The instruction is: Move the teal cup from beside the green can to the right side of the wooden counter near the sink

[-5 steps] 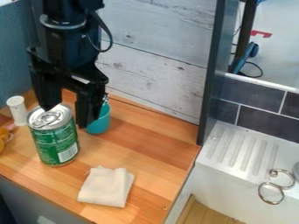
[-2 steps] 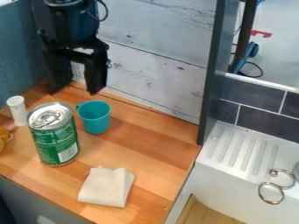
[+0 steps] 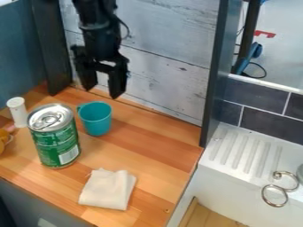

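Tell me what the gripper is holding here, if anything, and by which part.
The gripper holds nothing: its jaws stand apart with no object between them, nearest the teal cup.

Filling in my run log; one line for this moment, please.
gripper: open, empty, above counter | nearest: teal cup | beside cup: green can | nearer camera: folded cloth

The can [image 3: 54, 141] is green and silver, the cup [image 3: 96, 119] plain teal.
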Controlling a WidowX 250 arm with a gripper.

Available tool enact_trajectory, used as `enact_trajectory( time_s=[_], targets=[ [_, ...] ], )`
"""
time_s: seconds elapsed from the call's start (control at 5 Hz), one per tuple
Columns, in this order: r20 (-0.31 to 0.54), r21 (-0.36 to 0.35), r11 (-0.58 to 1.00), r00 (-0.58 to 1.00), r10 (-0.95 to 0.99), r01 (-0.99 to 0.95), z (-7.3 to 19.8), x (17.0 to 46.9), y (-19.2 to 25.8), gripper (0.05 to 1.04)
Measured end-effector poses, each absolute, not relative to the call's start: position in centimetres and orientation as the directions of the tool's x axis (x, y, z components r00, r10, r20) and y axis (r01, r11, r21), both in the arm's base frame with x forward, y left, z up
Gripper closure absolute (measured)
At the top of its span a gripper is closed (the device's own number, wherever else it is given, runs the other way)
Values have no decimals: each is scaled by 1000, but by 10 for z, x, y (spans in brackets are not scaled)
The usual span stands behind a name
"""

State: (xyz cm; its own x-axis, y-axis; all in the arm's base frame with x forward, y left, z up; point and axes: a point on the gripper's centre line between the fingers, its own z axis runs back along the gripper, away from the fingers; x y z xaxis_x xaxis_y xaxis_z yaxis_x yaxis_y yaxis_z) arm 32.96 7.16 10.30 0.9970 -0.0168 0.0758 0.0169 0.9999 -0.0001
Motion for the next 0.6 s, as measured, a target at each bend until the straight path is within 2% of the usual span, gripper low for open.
enact_trajectory(
  time_s=[0.2,0.4,0.6],
  targets=[
    [95,-22,999,995,-25,27,88,345,71,83],
    [70,-24,999,997,-21,23,72,347,72,83],
    [50,8,1000,999,-6,5,61,344,77,83]
  ],
)
